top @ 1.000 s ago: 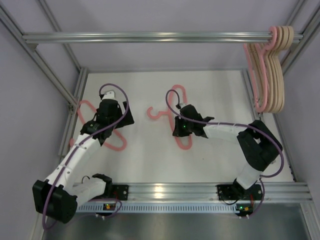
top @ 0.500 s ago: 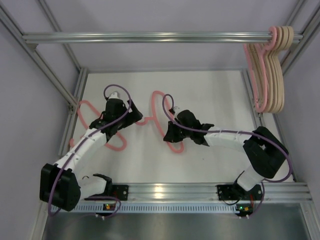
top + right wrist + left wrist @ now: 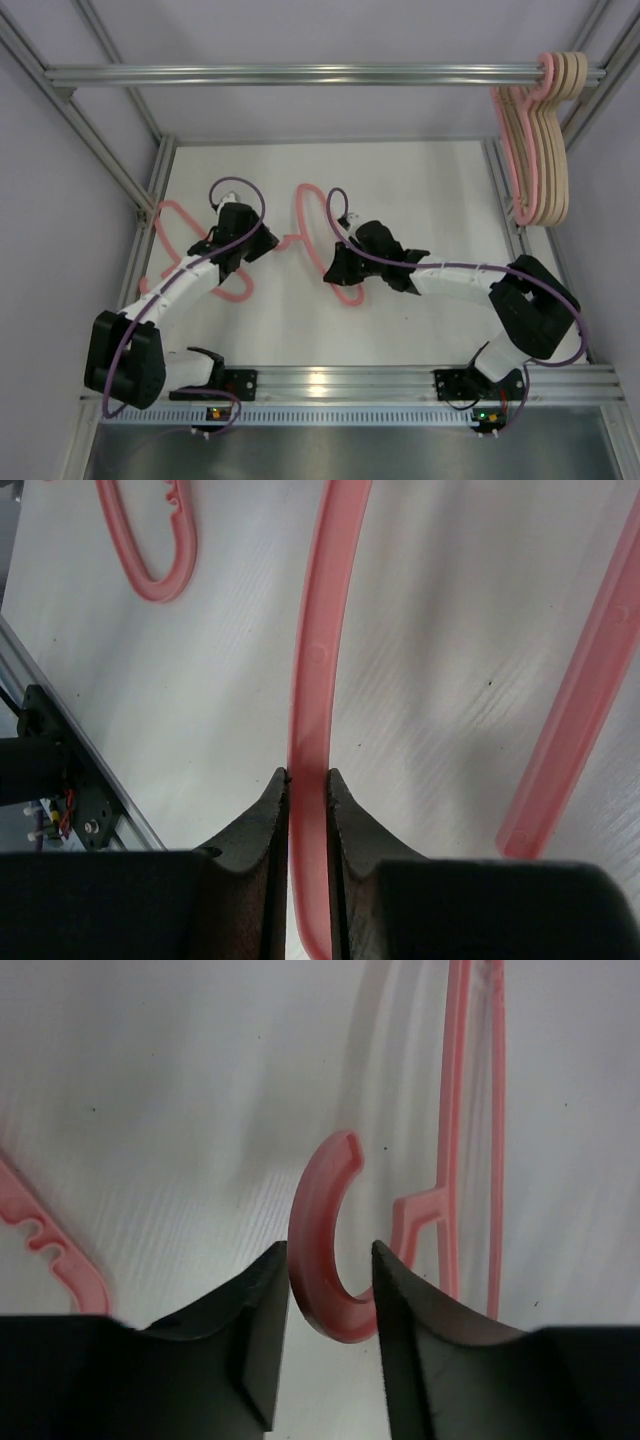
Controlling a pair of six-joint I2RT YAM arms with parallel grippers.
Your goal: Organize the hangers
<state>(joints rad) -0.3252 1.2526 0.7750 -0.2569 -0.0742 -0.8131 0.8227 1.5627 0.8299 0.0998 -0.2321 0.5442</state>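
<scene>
Item: pink hanger [image 3: 300,205], held above the white bench [image 3: 430,190] between the two arms. The right gripper [image 3: 308,780] is clamped tight on its curved bar. Change noted: within the last second the right arm has moved this hanger leftward, and the left gripper [image 3: 328,1260] has left the second pink hanger [image 3: 172,218] and come across to meet the hook [image 3: 305,1230]. Its jaws have narrowed from wide to about half and now bracket the hook, but whether they already pinch it cannot be told. The second hanger lies flat under the left arm. Remaining stock: beige and pink hangers [image 3: 540,160], hung together at the right end of the rail [image 3: 300,73]. Assessment: probably a two-handed hold or handover before hanging; two hangers not yet hung.
</scene>
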